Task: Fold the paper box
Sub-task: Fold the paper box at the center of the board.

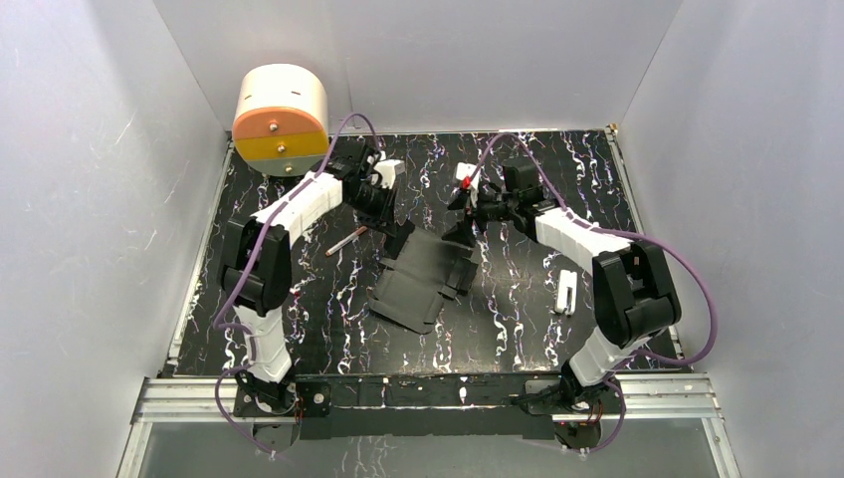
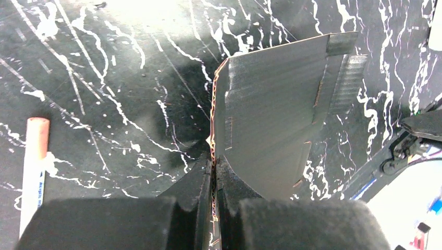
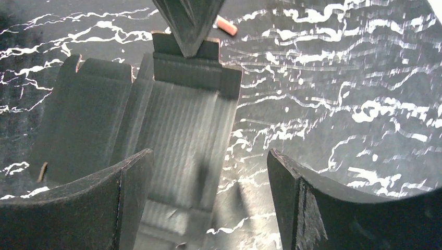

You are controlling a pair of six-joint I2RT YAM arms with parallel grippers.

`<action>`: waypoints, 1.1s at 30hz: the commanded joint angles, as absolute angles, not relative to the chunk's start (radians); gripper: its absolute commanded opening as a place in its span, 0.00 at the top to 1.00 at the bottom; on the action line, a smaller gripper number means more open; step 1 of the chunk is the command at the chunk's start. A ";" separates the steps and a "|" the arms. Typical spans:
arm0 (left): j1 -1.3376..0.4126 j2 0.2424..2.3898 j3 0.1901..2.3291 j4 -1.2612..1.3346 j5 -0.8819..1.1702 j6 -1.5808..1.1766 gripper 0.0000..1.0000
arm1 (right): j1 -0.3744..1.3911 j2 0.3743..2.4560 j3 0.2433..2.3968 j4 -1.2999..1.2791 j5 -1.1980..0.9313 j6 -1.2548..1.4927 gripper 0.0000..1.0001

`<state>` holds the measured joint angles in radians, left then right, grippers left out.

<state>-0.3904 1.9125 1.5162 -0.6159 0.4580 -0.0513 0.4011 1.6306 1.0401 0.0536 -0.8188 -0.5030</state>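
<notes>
The paper box (image 1: 423,279) is a matte black card blank lying mostly flat at the middle of the marbled table. My left gripper (image 1: 396,229) is shut on its far edge; in the left wrist view the jaws (image 2: 213,169) pinch the card's thin edge and the panel (image 2: 271,120) stands up to the right. My right gripper (image 1: 464,227) is open above the box's far right edge. In the right wrist view its fingers (image 3: 208,192) straddle the edge of the ribbed panel (image 3: 177,120), touching nothing. The left gripper (image 3: 187,21) shows at the top, clamped on a flap.
A cream and orange drum (image 1: 281,119) stands at the back left. A pen (image 1: 346,240) lies left of the box, also in the left wrist view (image 2: 32,166). A small white piece (image 1: 566,290) lies at the right. White walls enclose the table.
</notes>
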 commanded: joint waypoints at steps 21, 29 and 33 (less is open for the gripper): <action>-0.502 1.842 1.570 -0.725 0.562 0.112 1.00 | 0.419 1.901 1.331 -0.235 -1.136 -1.028 0.28; -0.506 1.820 1.561 -0.717 0.562 0.115 1.00 | 0.459 1.961 1.395 -0.356 -1.113 -1.113 0.37; -0.506 1.814 1.552 -0.712 0.566 0.116 1.00 | 0.465 1.980 1.422 -0.398 -1.116 -1.140 0.44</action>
<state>-0.5014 1.8790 1.5604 -0.7044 0.5331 0.0982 0.4561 1.9694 1.3609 -0.3107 -1.0954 -1.0454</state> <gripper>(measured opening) 0.018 0.589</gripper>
